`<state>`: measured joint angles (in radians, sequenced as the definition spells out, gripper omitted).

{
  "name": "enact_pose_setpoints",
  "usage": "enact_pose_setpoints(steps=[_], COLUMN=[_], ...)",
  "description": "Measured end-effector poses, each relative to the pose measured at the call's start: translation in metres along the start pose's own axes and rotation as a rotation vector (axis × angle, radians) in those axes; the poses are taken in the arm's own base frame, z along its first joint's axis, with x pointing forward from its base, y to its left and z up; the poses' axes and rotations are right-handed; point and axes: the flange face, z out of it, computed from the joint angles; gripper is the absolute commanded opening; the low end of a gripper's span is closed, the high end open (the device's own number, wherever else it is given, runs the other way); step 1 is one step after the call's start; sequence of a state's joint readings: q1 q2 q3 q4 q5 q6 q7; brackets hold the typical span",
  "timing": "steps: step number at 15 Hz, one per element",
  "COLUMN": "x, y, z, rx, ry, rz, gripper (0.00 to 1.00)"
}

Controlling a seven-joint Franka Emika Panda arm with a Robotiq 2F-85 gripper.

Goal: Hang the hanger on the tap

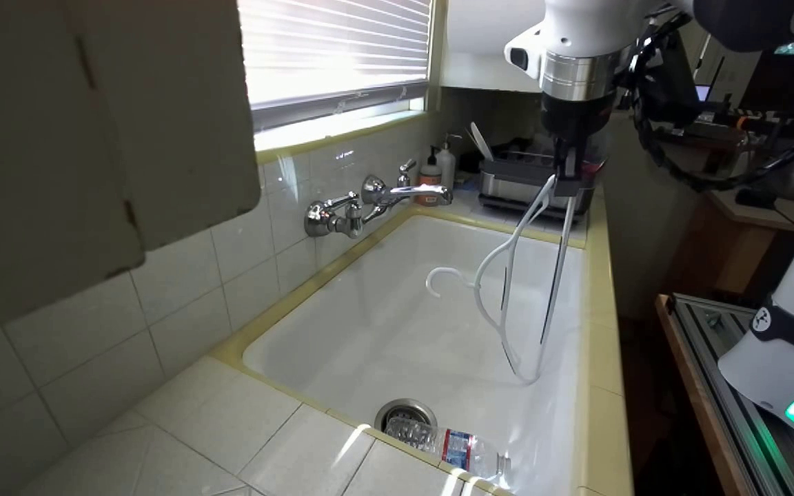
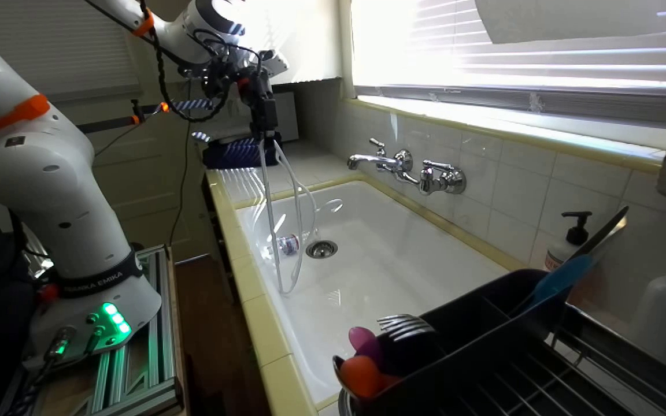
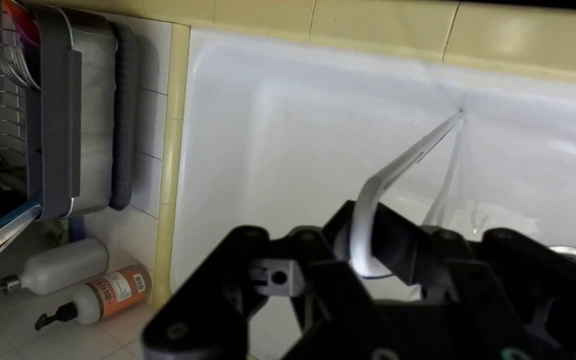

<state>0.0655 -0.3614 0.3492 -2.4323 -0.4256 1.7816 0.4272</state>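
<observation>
The thin white hanger (image 1: 511, 241) hangs on end below my gripper (image 1: 566, 180), held at one corner. It also shows in the other exterior view (image 2: 271, 219). Its hook points sideways, toward the tap wall. Its lower end is down in the sink; I cannot tell if it touches. In the wrist view, my fingers (image 3: 355, 235) are closed around the white hanger bar (image 3: 365, 220). The chrome tap (image 1: 414, 193) is on the tiled wall, with its spout over the sink; it also shows in an exterior view (image 2: 391, 163). Hanger and tap are apart. The tap is outside the wrist view.
The white sink (image 1: 342, 331) has a yellow tiled rim (image 1: 600, 324). A plastic bottle (image 1: 457, 448) lies beside the drain (image 2: 322, 249). A dish rack (image 2: 483, 323) with utensils and soap bottles (image 3: 113, 290) stand at one end. A cabinet (image 1: 183, 103) overhangs the counter.
</observation>
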Motion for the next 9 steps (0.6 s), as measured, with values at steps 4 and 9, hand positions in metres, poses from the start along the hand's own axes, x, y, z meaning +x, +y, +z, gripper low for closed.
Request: enact_pose_setpoints(steps=[4, 9], x=[0.004, 0.005], y=[0.004, 0.011], z=[-0.010, -0.025], rx=[-0.010, -0.009], ry=[0.028, 0.065], rz=[0.082, 0.195], gripper=[0.02, 0.02])
